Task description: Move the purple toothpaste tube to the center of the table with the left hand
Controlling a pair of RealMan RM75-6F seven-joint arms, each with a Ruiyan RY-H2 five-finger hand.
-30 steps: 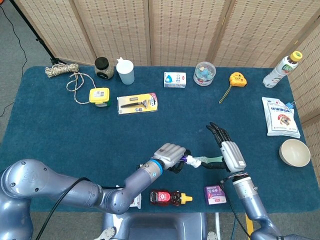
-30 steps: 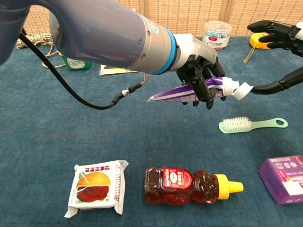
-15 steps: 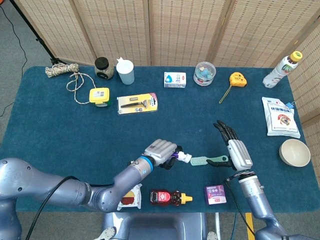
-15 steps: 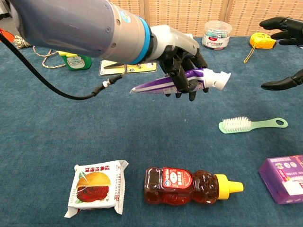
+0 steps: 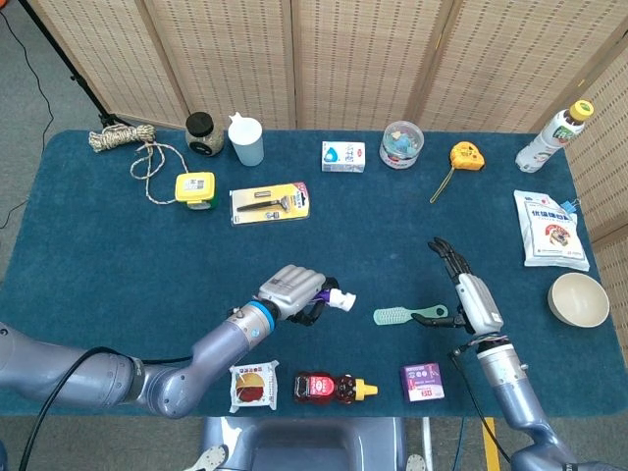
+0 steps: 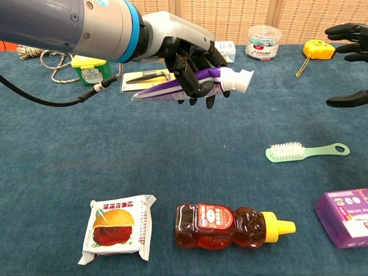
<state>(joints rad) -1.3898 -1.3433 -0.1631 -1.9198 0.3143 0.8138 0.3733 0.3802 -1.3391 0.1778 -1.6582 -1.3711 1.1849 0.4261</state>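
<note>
Leftward since before, left robot hand [image 5: 291, 286] carries purple toothpaste tube [image 6: 190, 84].

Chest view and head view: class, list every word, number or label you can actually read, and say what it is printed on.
None reads with certainty.
Snack packet: red Chinese characters, too small.
Honey bottle label: blurred.
Purple box: blurred.
Purple toothpaste tube in the left hand: print unreadable.
White pouch: blurred.
</note>
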